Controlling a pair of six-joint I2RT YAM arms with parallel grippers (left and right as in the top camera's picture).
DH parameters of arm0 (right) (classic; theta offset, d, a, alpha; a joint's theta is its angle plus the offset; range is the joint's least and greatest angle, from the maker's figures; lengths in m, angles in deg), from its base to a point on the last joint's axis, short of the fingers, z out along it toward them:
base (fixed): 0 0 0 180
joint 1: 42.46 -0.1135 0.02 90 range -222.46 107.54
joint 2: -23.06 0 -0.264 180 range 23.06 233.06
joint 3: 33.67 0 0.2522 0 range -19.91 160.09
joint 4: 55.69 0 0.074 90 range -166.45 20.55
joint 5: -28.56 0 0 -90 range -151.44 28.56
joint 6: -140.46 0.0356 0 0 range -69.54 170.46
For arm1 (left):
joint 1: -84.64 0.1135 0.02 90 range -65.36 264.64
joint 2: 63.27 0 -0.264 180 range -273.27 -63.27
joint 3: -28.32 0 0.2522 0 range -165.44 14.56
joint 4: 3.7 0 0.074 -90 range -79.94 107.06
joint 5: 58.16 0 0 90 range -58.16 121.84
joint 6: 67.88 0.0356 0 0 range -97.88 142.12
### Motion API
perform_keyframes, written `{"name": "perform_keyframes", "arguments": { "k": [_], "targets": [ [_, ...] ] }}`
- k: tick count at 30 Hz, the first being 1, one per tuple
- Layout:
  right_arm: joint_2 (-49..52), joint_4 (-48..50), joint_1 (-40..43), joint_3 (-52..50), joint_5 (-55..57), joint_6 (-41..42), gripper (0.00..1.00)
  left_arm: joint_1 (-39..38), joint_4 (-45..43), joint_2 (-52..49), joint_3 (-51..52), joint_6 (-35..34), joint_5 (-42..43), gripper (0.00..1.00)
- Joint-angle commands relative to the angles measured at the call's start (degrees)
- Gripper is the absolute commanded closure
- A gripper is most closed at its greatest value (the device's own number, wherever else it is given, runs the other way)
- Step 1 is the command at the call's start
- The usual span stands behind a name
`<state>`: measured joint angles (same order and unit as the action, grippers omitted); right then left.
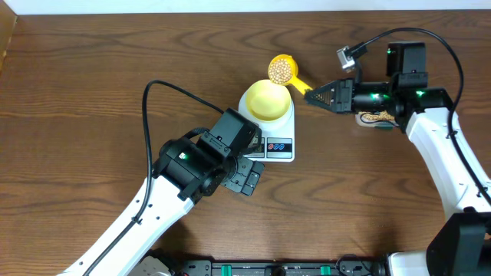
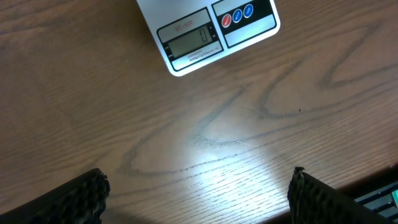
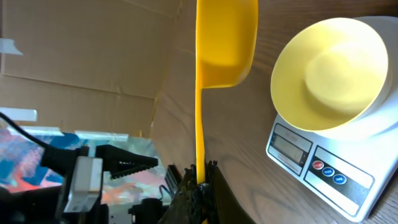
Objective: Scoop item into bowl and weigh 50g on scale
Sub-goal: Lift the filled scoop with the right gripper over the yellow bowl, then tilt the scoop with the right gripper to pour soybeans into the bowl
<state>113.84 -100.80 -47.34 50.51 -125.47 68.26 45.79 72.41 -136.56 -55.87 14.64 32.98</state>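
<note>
Beside the pale-yellow bowl [image 1: 267, 100], which sits empty on the white scale [image 1: 281, 147], the right gripper [image 1: 310, 96] pinches the handle of a yellow scoop [image 1: 297, 83] loaded with beans [image 1: 281, 70]. Transfer is the step in hand; the next move calls for tipping the scoop over the bowl. The left gripper [image 1: 248, 177] is spread and holds nothing. The display [image 2: 191, 43] reads 0; the label reads SF-400.

Dark wood-grain table [image 1: 77, 92], cardboard sheet [image 3: 93, 56] past its edge.

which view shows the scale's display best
Left wrist: the display sits close and unobstructed on the scale. Right wrist shows it small and slanted below the bowl; overhead, the left arm partly hides it.
</note>
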Motion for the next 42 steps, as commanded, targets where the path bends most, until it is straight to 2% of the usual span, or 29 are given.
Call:
{"name": "perform_keyframes", "arguments": {
  "k": [1, 9, 18, 42],
  "targets": [
    [0.5, 0.1, -1.8, 1.1, 3.1, -1.0, 0.99, -0.1, 0.0, 0.2, -1.4, 0.3, -0.7, 0.06],
    [0.6, -0.2, -7.5, 1.1, 16.9, -5.3, 0.99, -0.1, 0.0, 0.2, -1.4, 0.3, -0.7, 0.06],
    [0.6, -1.9, -11.4, 1.1, 27.1, -9.5, 0.99, -0.1, 0.0, 0.2, -1.4, 0.3, -0.7, 0.06],
    [0.6, -5.0, -15.0, 1.1, 38.4, -15.1, 0.99, -0.1, 0.0, 0.2, -1.4, 0.3, -0.7, 0.06]
  ]
}}
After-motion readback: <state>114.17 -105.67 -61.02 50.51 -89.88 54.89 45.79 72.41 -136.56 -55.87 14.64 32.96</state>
